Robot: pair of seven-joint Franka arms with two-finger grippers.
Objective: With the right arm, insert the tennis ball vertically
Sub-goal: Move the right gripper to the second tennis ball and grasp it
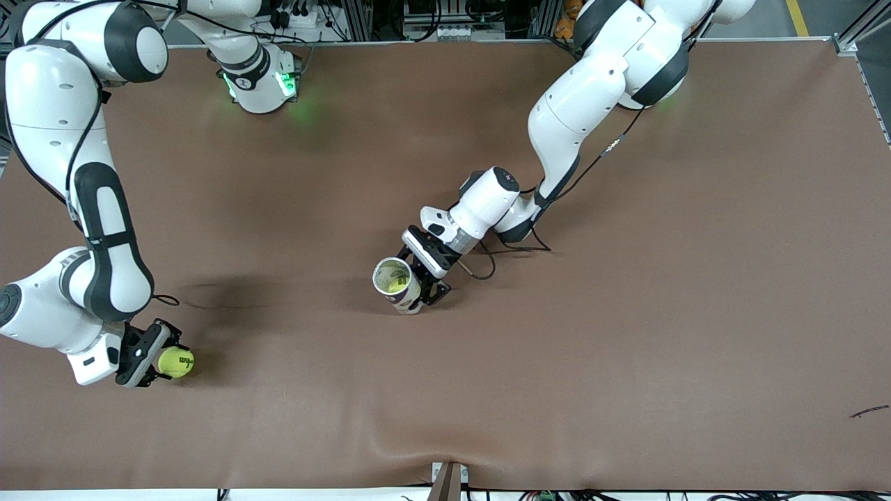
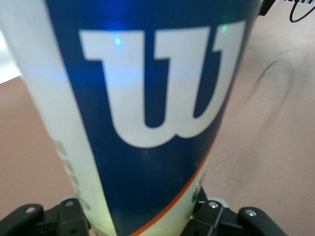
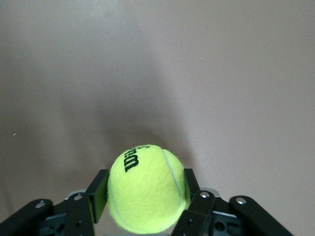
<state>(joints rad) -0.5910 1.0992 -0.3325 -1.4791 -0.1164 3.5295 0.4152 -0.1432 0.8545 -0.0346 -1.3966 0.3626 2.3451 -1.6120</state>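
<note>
I see my right gripper (image 1: 164,360) squeezing the tennis ball (image 1: 176,362) down by the brown table (image 1: 626,348), well away from the ball can (image 1: 395,284), toward the right arm's end. My left gripper (image 1: 418,282) hugs that can at mid-table, mouth up.

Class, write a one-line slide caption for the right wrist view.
Right pincer shut on a yellow tennis ball just above the brown table.
</note>
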